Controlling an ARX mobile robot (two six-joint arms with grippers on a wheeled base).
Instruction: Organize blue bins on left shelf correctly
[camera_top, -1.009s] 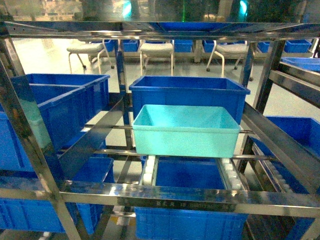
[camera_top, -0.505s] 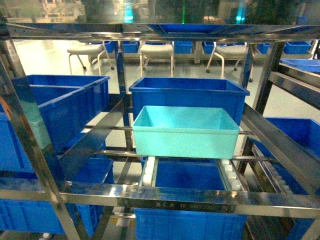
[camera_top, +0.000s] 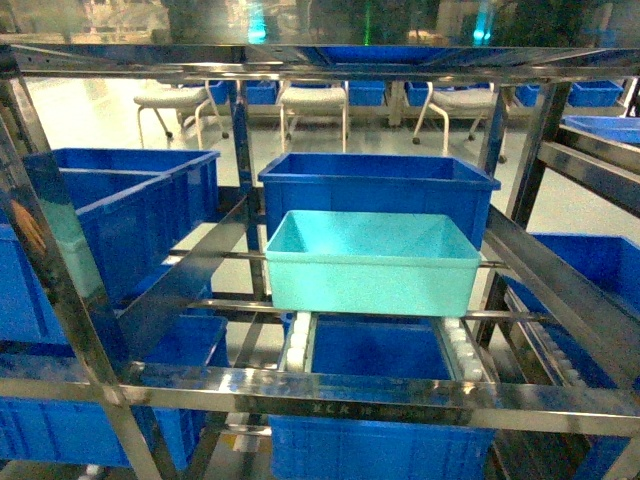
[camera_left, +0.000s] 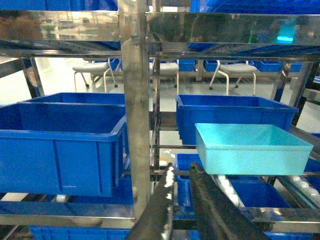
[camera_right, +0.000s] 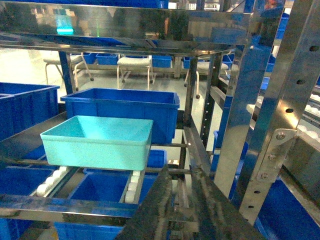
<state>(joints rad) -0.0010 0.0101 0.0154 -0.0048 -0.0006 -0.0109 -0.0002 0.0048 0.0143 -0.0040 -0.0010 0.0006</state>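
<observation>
1. The turquoise bin (camera_top: 372, 262) sits on the roller tracks (camera_top: 458, 345) of the steel rack (camera_top: 300, 392), in the middle bay, set back in the lane. It is upright, level across its width, and appears empty.
2. Directly behind it stands a dark-blue crate (camera_top: 378, 185). Whether the two touch cannot be told; they are at least just beside each other. Further dark-blue crates stand in the left bay (camera_top: 110, 230) and on the level below.
3. Neither gripper touches the bin. In the left wrist view the left gripper (camera_left: 181, 172) stands in front of the rack, below and left of the bin, fingers close together with a narrow gap and nothing between them.
4. In the right wrist view the right gripper (camera_right: 181, 175) is likewise in front of the rack, below and right of the bin, fingers a narrow gap apart and holding nothing.
5. Judgement: the step in hand is the approach to the bin.
6. Recommendation: widen both pincers before closing in, pass above the front cross rail, and take the thin rim on opposite short sides.
7. Risk: the rollers let the bin slide, so a one-sided push could skew it against the posts.
</observation>
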